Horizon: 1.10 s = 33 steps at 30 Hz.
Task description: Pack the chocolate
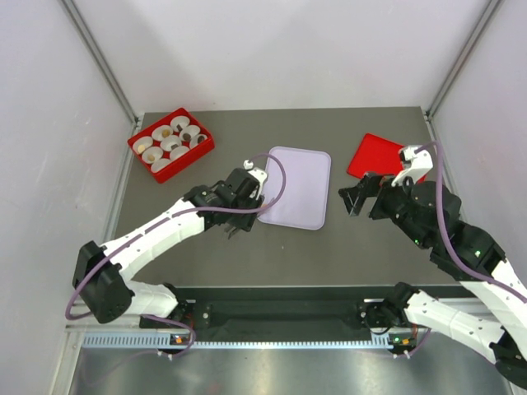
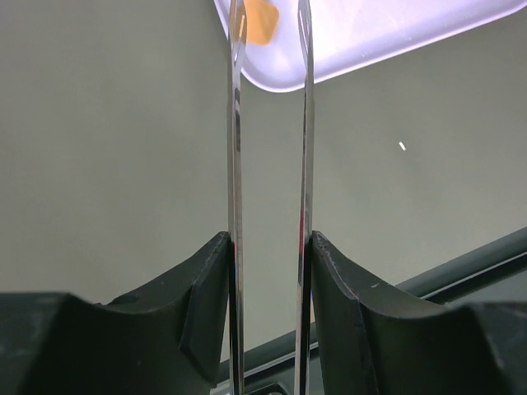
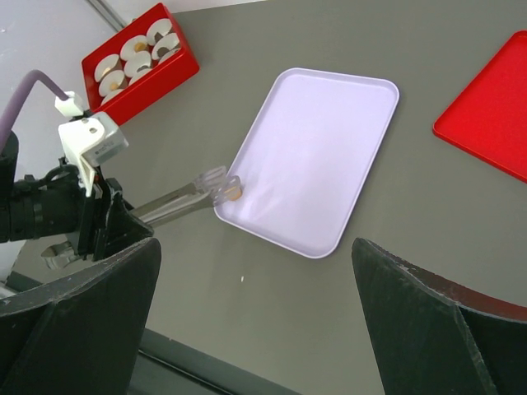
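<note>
The grey worktop (image 1: 206,247) runs between pale walls, with bare room in front of the tray (image 1: 300,177) and between the tray and the red box (image 1: 188,164) at the far left. A red lid (image 1: 375,152) lies flat near the tray's far right corner. The right gripper (image 1: 352,200) hangs between tray and lid, jaws wide apart and empty. The left gripper (image 2: 270,23) reaches over the tray's near left corner, its thin blades partly apart. The tips are too small to read from above. The wrist views show a caramel-orange chocolate (image 2: 262,20) between them on the tray, against one blade with a gap to the other, so it is not clamped. More chocolate, dark and caramel, sits in white cups (image 1: 170,144) in the box.
</note>
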Tool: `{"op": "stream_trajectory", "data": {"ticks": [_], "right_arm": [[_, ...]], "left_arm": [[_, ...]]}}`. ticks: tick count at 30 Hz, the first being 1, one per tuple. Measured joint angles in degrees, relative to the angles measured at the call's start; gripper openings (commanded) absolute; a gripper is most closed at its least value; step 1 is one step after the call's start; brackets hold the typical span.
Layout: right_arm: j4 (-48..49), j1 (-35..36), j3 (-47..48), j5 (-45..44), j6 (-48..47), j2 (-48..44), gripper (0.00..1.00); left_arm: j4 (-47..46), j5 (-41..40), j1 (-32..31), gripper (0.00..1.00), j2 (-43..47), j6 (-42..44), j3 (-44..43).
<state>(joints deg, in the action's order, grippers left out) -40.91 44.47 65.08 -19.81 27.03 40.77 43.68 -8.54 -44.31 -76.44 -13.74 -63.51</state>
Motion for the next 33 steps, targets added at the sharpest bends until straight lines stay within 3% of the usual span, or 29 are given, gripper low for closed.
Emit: {"op": "stream_trajectory", "data": {"ticks": [23, 33], "right_arm": [[-0.04, 0.0, -0.02, 0.02, 0.11, -0.02, 1.0], [-0.04, 0.0, -0.04, 0.09, 0.11, -0.02, 1.0]], "left_arm": [[-0.17, 0.24, -0.37, 0.46, -4.17, 0.44, 0.85], [-2.91, 4.17, -0.59, 0.46, -4.35, 0.39, 0.92]]}}
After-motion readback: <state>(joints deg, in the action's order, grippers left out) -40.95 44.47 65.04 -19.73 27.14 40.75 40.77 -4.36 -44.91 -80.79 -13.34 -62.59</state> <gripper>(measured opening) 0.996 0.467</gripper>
